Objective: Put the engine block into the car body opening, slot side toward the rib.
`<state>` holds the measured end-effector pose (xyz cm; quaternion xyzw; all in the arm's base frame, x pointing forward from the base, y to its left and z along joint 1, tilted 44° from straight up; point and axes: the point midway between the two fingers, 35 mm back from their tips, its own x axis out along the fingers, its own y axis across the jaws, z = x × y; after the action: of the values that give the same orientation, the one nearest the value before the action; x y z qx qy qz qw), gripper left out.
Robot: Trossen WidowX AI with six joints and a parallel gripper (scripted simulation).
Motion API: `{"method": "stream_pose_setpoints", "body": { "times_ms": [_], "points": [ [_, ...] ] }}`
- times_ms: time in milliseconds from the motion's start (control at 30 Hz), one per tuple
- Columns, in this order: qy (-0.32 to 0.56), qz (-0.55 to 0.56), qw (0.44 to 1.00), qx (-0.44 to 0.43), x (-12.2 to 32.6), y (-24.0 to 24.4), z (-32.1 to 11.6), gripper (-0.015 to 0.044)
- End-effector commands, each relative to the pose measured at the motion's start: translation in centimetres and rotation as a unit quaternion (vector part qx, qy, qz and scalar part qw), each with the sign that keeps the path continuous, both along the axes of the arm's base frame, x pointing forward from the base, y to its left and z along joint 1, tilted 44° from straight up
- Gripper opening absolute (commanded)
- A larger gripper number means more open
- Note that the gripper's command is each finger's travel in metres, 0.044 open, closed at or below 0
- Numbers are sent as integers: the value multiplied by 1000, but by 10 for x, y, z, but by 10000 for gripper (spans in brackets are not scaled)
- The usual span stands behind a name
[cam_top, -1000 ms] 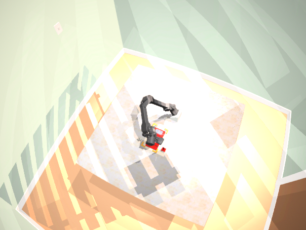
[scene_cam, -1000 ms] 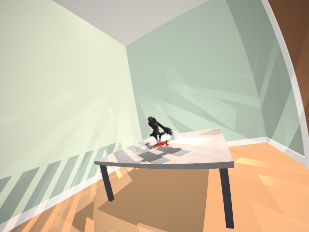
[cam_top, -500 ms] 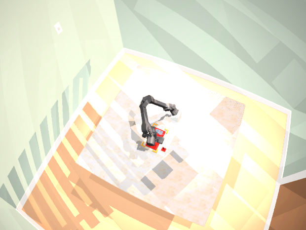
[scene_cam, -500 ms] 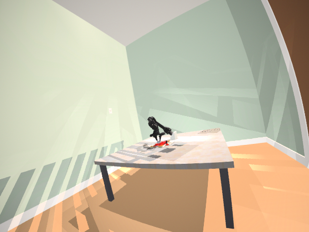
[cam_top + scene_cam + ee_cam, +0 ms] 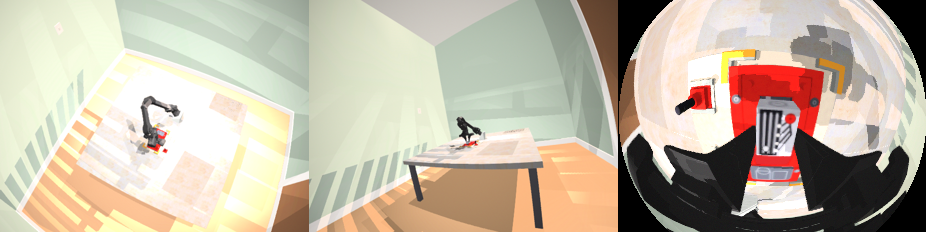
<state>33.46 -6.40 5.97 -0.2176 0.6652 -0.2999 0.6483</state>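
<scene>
You had a small red block with a black peg inside the grey-topped desk's edges, and a pale wall plate beyond.

The gripper looks matt black; the engine block looks smooth grey.
</scene>
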Motion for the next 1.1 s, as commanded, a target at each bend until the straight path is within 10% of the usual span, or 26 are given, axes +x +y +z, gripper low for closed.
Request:
{"method": "stream_pose_setpoints", "body": {
  "times_ms": [0,1067],
  "points": [
    [6,9,1000,-2,-1,-2,0,159],
    [13,16,1000,-1,-1,-8,-7,159]
  ]
}}
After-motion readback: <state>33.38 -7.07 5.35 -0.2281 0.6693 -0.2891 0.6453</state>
